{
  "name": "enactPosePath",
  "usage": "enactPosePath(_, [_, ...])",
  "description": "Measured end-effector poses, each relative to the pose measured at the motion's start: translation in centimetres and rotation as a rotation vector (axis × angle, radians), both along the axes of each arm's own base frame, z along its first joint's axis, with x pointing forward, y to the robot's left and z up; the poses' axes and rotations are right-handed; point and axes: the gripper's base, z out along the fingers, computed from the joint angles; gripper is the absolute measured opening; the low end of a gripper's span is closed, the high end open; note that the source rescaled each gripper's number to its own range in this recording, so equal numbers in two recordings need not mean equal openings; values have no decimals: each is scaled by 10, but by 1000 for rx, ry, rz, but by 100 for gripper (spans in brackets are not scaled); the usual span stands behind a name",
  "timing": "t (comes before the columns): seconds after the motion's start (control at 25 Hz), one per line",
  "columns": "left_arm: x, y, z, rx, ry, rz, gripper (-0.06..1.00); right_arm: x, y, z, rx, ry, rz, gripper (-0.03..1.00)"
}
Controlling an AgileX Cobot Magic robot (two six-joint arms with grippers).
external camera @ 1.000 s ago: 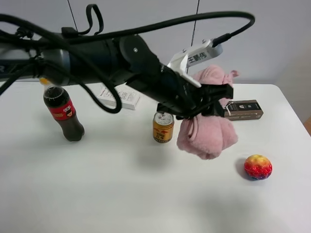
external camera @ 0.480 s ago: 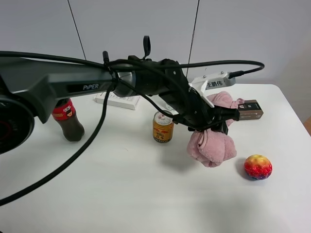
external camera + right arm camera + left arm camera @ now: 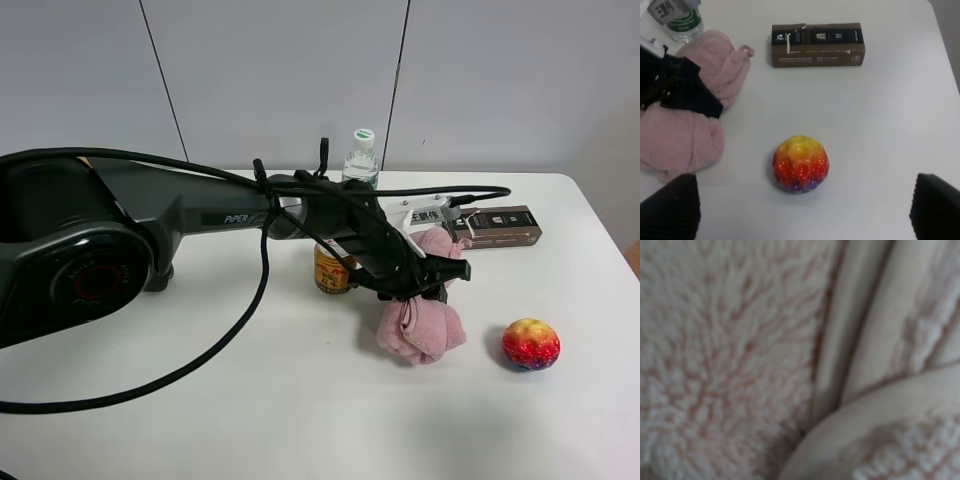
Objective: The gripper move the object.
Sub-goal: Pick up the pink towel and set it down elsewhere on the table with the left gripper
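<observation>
Now left gripper (image 3: 418, 289) clamped round towel (image 3: 425, 333) at its middle; towel's lower end on table (image 3: 250, 400). Can (image 3: 330, 274) just beside gripper, ball (image 3: 531, 343) beyond towel, apart. Right gripper (image 3: 802, 207) jaws spread wide, ball ahead.

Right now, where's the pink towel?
Exterior high view: the towel sits right of centre, in the left gripper, between the can and the ball.

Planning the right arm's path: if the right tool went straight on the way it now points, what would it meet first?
Likely the red-yellow ball, centred ahead of the right tool; depth is unclear.
</observation>
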Motion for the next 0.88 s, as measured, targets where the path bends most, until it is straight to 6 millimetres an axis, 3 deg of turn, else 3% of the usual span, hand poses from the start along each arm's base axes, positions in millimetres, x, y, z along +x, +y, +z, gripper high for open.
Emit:
enactPosePath(0.56, [0,0,-2,2,1,1,5,0,0,0,0,0,0,100])
enactPosePath(0.6, [0,0,-2,1,1,3,12,0,0,0,0,0,0,100])
enactPosePath(0.76, [2,-2,1,-40,21,50,67,0,0,0,0,0,0,100])
enactPosePath(0.88, [3,-4,3,-76,33,94,79,0,0,0,0,0,0,100])
